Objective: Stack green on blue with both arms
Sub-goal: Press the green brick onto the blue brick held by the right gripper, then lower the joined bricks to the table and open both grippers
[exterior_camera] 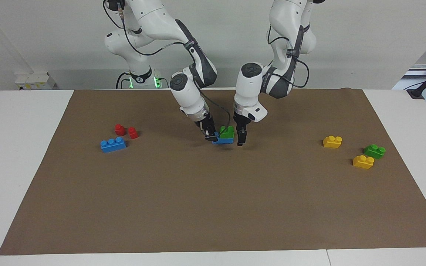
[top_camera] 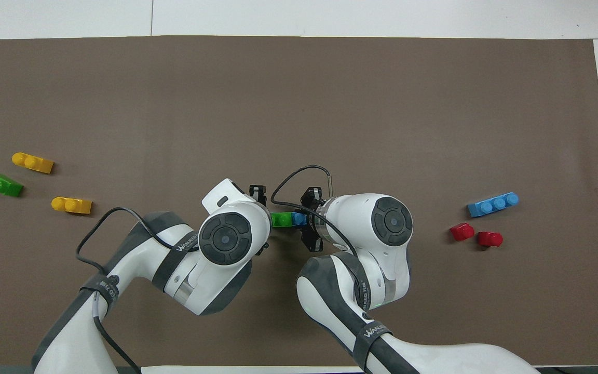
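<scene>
A green brick (exterior_camera: 227,132) sits on top of a light blue brick (exterior_camera: 223,140) near the middle of the brown mat, at the blue brick's end toward the left arm. In the overhead view the green brick (top_camera: 279,219) and the blue brick (top_camera: 299,218) show between the two wrists. My right gripper (exterior_camera: 210,136) is shut on the blue brick's other end. My left gripper (exterior_camera: 240,140) stands open just beside the stack, toward the left arm's end of the table, apart from the green brick and holding nothing.
A second blue brick (exterior_camera: 113,144) and two red bricks (exterior_camera: 119,129) (exterior_camera: 133,132) lie toward the right arm's end. Two yellow bricks (exterior_camera: 332,141) (exterior_camera: 363,162) and another green brick (exterior_camera: 374,151) lie toward the left arm's end of the brown mat (exterior_camera: 213,207).
</scene>
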Controlling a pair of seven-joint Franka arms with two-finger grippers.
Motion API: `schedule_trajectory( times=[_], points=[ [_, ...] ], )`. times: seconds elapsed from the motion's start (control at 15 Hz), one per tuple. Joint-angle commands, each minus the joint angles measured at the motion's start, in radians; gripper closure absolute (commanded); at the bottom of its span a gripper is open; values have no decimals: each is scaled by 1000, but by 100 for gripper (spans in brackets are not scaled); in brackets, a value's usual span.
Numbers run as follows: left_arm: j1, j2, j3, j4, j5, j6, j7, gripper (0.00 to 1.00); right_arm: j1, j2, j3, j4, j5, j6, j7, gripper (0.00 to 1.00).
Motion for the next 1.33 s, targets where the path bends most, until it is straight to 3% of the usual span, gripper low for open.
schedule_trajectory(
  times=[0.0, 0.07, 0.13, 0.73, 1.07, 1.27],
  points=[
    [49, -43, -4, -1, 18, -40, 50, 0, -14, -3, 0, -11, 39, 10, -35, 39],
    [62, -50, -2, -1, 18, -51, 71, 0, -20, -3, 0, -5, 61, -6, -35, 21],
    [89, -58, -2, 6, 18, -61, 90, 0, -25, -3, 0, 2, 89, -25, -40, 9],
    [284, -57, -4, 151, 16, -264, 468, 0, -125, -16, -3, 2, 98, -120, -179, 8],
    [352, -52, -4, 212, 10, -369, 689, 0, -275, -32, -6, -2, 97, -255, -442, 8],
    [385, -51, -1, 244, 10, -423, 951, 0, -413, -55, -9, 16, 65, -389, -697, 8]
  ],
)
